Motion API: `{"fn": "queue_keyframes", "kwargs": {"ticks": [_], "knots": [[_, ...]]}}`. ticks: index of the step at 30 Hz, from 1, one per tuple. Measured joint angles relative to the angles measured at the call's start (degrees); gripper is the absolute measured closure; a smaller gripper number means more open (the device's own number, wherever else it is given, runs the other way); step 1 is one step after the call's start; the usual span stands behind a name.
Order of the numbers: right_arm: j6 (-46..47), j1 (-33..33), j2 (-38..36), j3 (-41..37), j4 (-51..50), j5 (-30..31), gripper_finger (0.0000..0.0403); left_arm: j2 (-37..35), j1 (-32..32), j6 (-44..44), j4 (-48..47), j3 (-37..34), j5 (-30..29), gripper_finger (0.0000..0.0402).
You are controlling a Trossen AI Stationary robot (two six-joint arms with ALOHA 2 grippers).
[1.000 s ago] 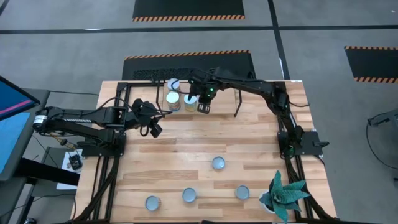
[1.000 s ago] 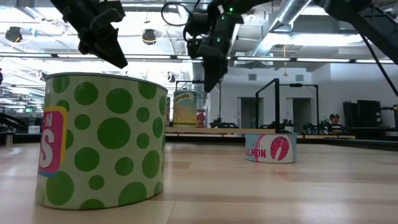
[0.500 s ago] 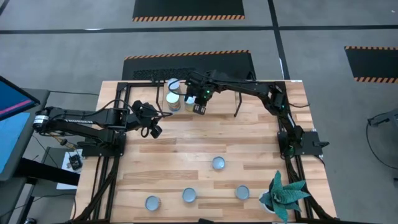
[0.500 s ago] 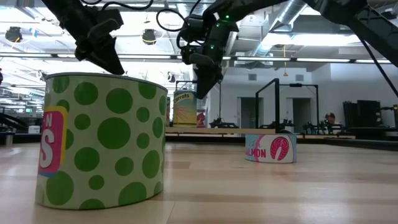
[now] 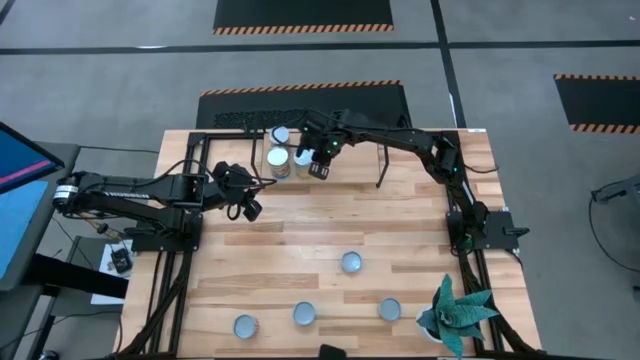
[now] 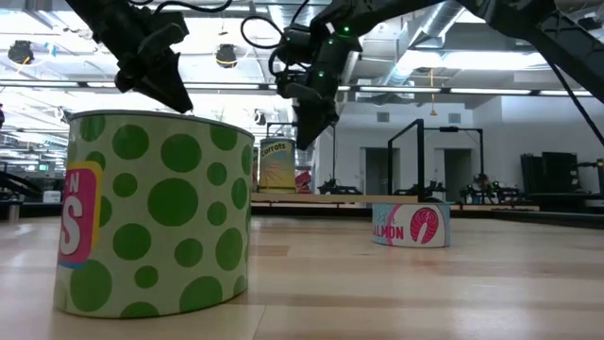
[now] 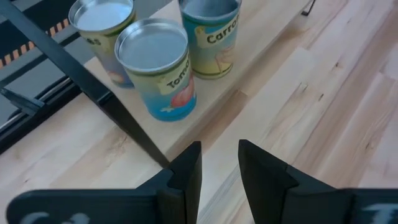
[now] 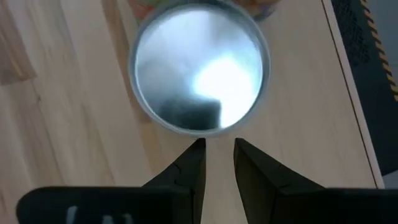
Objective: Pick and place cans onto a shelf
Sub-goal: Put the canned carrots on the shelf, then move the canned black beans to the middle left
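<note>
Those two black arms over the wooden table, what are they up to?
They are moving cans onto a low shelf at the table's far edge. Three cans already stand there, among them a tomato can and a carrots can. The right hand hangs empty just above the shelf beside a can. The left hand waits nearby over the table, holding nothing. Four cans sit on the near part of the table.

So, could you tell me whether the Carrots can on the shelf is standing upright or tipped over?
Upright. In the left wrist view the Carrots can stands on its base on the shelf, round top up, beside two other upright cans.
</note>
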Motion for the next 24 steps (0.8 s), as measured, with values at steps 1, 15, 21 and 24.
{"fn": "queue_keyframes", "kwargs": {"ticks": [1, 15, 21, 24], "knots": [[0.0, 0.0, 0.0, 0.0, -0.6, 0.0, 0.0295, 0.0, 0.0, 0.0, 0.1, 0.0, 0.0, 0.0305], [5.0, 4.4, -0.1, 8.7, -30.5, -0.3, 0.0295, 0.0, 0.0, -1.5, 0.0, 0.0, 0.3, 0.0305], [5.4, 10.1, -1.5, 8.7, -30.5, -3.5, 0.0295, 0.0, 0.0, -0.3, -2.3, 0.0, 8.2, 0.0305], [5.7, 12.8, -1.1, 8.5, -30.4, -3.5, 0.0295, 0.0, -0.8, -0.5, -3.5, 0.0, 9.0, 0.0305]]}}
